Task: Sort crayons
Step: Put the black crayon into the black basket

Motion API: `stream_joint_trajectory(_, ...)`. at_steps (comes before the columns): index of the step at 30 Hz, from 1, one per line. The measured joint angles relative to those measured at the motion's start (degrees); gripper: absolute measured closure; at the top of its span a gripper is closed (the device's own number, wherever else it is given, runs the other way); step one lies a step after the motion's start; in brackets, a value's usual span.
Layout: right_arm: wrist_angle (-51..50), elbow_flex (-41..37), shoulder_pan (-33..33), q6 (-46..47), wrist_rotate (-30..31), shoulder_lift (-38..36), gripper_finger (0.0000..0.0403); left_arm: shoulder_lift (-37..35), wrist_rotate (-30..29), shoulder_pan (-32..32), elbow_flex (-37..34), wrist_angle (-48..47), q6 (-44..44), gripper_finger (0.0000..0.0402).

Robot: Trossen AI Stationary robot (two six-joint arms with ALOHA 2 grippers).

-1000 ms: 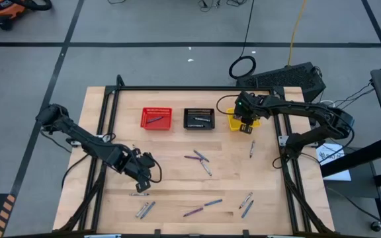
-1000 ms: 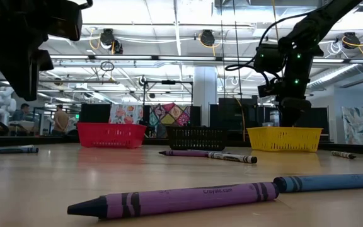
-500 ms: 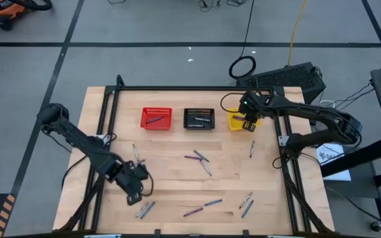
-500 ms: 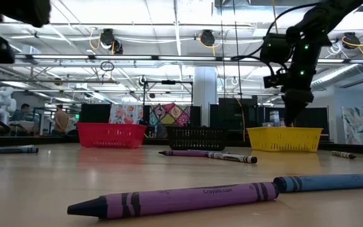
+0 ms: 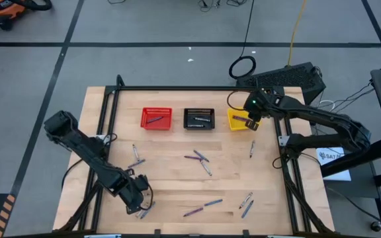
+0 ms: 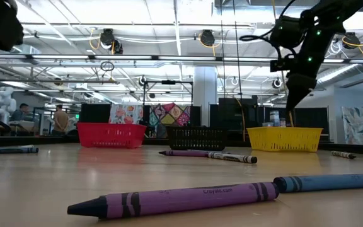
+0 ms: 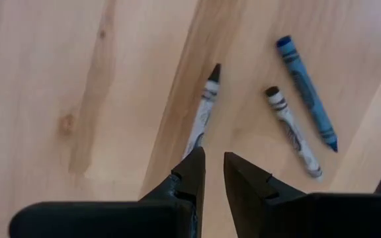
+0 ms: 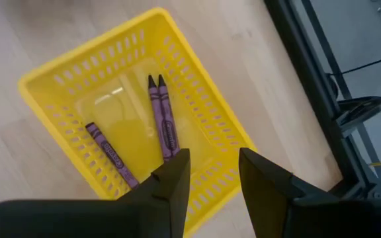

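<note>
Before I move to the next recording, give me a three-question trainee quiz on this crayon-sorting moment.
1. True or false: the yellow basket holds purple crayons.
2. Which gripper hangs above the yellow basket? A) left gripper B) right gripper
3. Fill in: in the left wrist view, the crayon beside the two grey crayons is ____.

Key: 1 true; 2 B; 3 blue.

Three baskets, red [image 5: 156, 118], black [image 5: 199, 118], yellow [image 8: 58, 79]; three purple crayons [image 8: 165, 129] in the yellow one.
</note>
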Motion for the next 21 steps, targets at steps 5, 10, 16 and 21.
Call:
stream_joint_trajectory(5,0.00,0.00,0.00,0.07,-0.03,-1.44,0.0286,3.84,0.20,0.00,-0.02,0.83,-0.01,0.0340)
stream_joint_trajectory(10,0.02,-0.02,0.00,0.84,-0.05,-2.17,0.0286,6.94,0.11,0.20,0.05,0.20,-0.83,0.0340)
stream_joint_trajectory(16,0.02,-0.02,0.00,1.38,-0.07,-2.33,0.0286,8.73,0.15,0.41,0.22,0.01,-3.02,0.0340)
stream_joint_trajectory(21,0.02,0.00,0.00,2.13,-0.11,-2.33,0.0286,8.79,0.15,0.42,0.18,-0.07,-3.01,0.0362)
